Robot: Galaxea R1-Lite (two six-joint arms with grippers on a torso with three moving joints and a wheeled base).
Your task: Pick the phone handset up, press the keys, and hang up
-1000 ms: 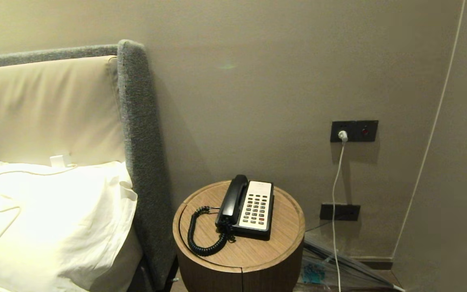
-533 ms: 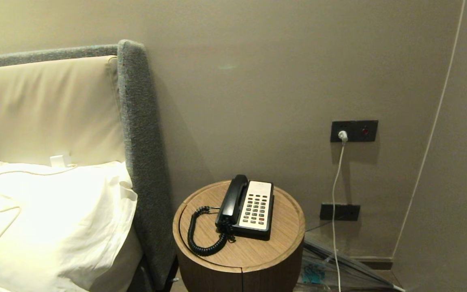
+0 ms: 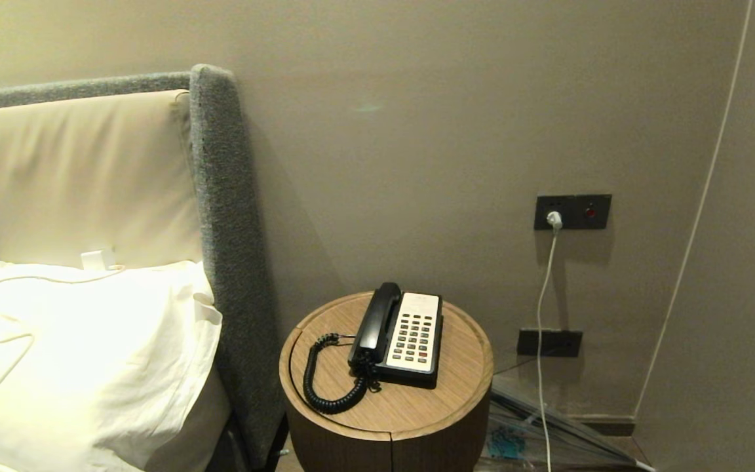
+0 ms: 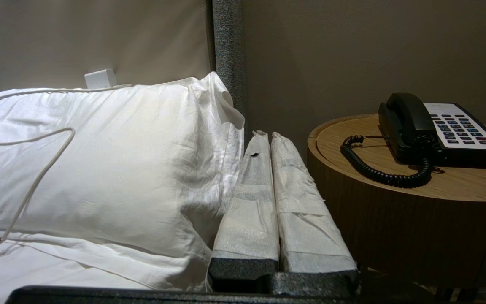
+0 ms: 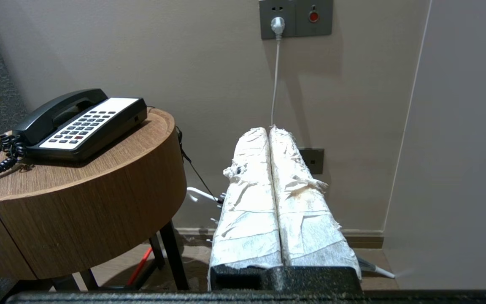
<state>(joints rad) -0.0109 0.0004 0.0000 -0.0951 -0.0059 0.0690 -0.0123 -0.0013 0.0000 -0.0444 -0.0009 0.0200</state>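
My left pincer [image 4: 271, 136] has its two wrapped fingers pressed together and holds nothing; it hangs between the pillow [image 4: 99, 160] and the round wooden surface [image 4: 416, 219]. My right pincer [image 5: 269, 131] is also closed tight and empty, on the other side of this surface. The phone handset [image 3: 375, 323] lies on its cradle, ahead of both pincers and below them, with the keys [image 3: 414, 337] just beside it.

both grippers [image 4: 270, 137] [image 5: 269, 131] closed, level
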